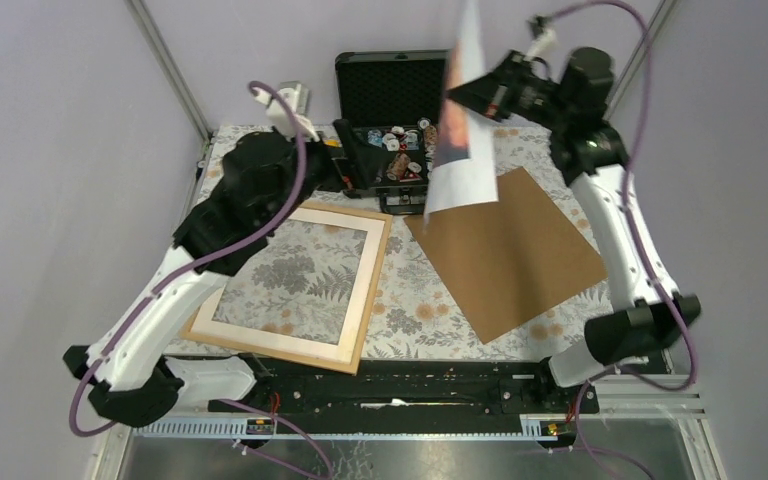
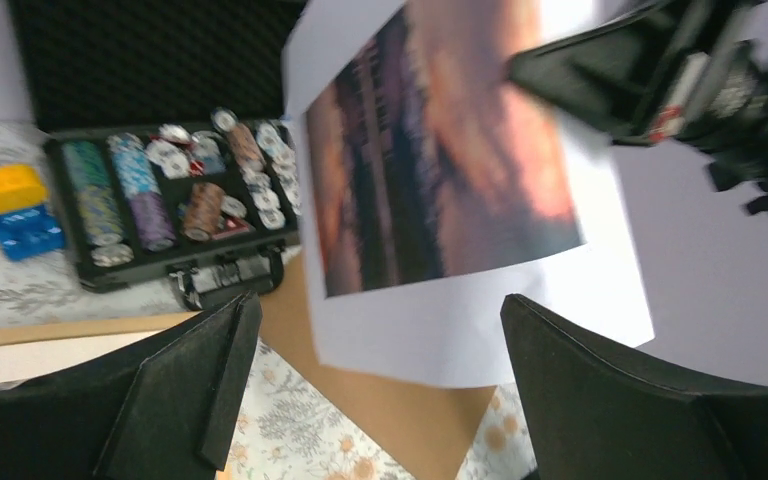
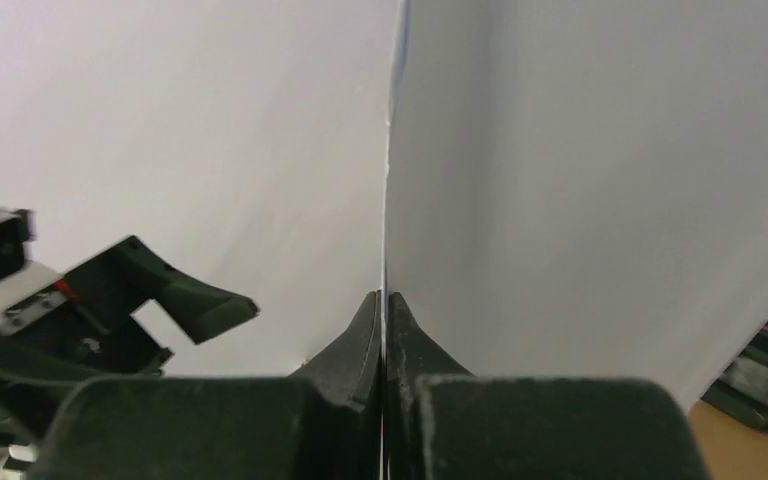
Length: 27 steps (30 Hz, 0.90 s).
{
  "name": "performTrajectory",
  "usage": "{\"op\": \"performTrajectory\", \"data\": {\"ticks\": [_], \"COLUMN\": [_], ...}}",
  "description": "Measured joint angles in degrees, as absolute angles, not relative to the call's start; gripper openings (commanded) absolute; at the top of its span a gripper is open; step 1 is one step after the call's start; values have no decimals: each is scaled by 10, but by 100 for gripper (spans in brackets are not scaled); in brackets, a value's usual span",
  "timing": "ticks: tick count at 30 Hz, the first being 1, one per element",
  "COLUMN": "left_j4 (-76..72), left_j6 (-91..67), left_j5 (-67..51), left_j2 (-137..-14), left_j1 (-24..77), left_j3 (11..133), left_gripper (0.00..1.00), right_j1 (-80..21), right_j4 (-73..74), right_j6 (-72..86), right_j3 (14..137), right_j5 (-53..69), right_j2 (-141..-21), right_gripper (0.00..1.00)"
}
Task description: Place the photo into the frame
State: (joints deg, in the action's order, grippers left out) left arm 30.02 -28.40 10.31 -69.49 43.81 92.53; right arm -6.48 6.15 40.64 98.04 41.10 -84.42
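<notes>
- The right claw [image 3: 384,300] is pressed together on the edge of the photo [image 1: 465,165], with the thin sheet pinched between its two tips.
- The photo hangs nearly upright in the air, clear of the worktop [image 1: 410,310]. Its orange, pink and dark print faces the left arm, with a wide white border round it.
- A small red-and-white label [image 2: 672,110] on the right claw is too blurred to read.
- The left claw [image 2: 375,330] stands wide apart and holds nothing; it is aimed at the photo's printed side.
- Beneath the photo's lower edge lies the brown backing board [image 1: 510,250], flat on the floral cloth.
- The frame [image 1: 370,280] lies flat on the left of the worktop, and the cloth pattern shows through its opening.
- Behind them the black case [image 1: 390,85] stands open, with rows of poker chips [image 2: 150,195]; their markings are too small to read.
- A yellow and blue box [image 2: 15,205] sits left of the case.
</notes>
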Motion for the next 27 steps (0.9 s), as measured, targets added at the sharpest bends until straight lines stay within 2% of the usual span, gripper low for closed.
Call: {"op": "performTrajectory", "data": {"ticks": [2, 8, 11, 18, 22, 27], "left_j4": [304, 307, 294, 261, 260, 259], "left_j6": [-279, -263, -248, -220, -206, -190], "left_j5": [131, 216, 237, 237, 238, 258], "left_j2": [-667, -568, -509, -462, -453, -437], "left_j1": [438, 438, 438, 438, 438, 438], "left_j3": [927, 941, 942, 954, 959, 963], "left_gripper": [99, 99, 99, 99, 99, 99], "right_j1": [-147, -268, -305, -360, -407, -496], "right_j4": [95, 212, 218, 159, 167, 198], "right_j6": [377, 239, 186, -1, -219, -530], "right_j3": [1058, 1362, 1428, 1364, 1241, 1090], "right_j5": [410, 397, 411, 453, 481, 455], "right_j2": [-911, -1135, -1191, -1186, -1142, -1085], "right_gripper": [0, 0, 0, 0, 0, 0]}}
